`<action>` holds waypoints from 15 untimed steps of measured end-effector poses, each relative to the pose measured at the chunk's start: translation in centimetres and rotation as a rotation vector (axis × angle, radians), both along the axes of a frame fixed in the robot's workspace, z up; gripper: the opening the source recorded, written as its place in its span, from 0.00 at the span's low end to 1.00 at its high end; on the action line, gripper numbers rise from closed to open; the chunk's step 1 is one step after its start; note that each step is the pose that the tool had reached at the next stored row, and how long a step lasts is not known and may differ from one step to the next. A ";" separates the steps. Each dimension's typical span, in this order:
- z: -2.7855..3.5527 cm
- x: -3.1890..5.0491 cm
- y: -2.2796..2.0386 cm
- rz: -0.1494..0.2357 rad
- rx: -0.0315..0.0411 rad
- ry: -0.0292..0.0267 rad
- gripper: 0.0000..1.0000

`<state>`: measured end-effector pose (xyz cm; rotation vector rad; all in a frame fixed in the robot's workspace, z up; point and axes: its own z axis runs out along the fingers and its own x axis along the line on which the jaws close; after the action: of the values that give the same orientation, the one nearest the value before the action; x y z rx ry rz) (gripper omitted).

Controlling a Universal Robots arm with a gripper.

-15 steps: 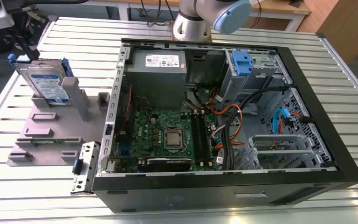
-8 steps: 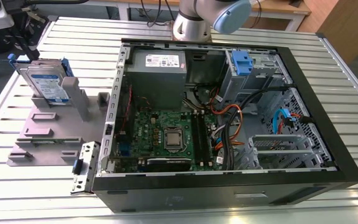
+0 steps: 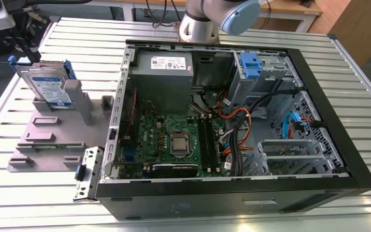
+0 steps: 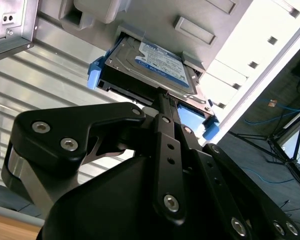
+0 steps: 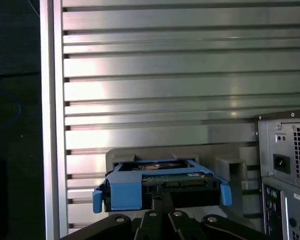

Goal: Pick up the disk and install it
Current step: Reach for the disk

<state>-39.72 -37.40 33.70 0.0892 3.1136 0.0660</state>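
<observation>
Pick step, no grasp yet. The disk (image 3: 49, 87) stands on edge in a slot of the grey fixture plate (image 3: 63, 126). It is outside the computer case (image 3: 237, 198), off the case's side wall toward the exterior view's left and apart from it. Nothing sits on the disk in the exterior view.

In the second wrist view the gripper (image 4: 163, 97) points at the disk's end. Its black finger links are drawn together to a narrow tip with nothing between them, so I call it closed and empty. The tip overlaps the disk's edge there, and I judge it short of contact.

What a pick calls for, as I judge it:
- fingers spread wide enough to straddle the drive
- a square line-up on its flat faces
- a straight lift out of the slot so the carrier doesn't snag

Materials:
- The disk is a flat rectangular silver metal body with a glossy blue-and-white label, framed in blue plastic with tabs sticking out at the ends.
- The fixture is matte grey and blocky.
- The table (image 3: 37, 198) is ribbed shiny aluminium.
- The case is black outside and bare steel inside, with a green board and loose cables
</observation>
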 end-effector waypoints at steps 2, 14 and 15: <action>-0.01 0.00 0.00 0.006 0.0000 -0.0001 0.11; -0.17 -0.03 -0.01 0.008 0.0001 -0.0001 0.11; -0.22 -0.07 -0.01 0.008 0.0002 -0.0003 0.11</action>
<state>-39.79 -37.40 33.48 0.0772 3.1137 0.0665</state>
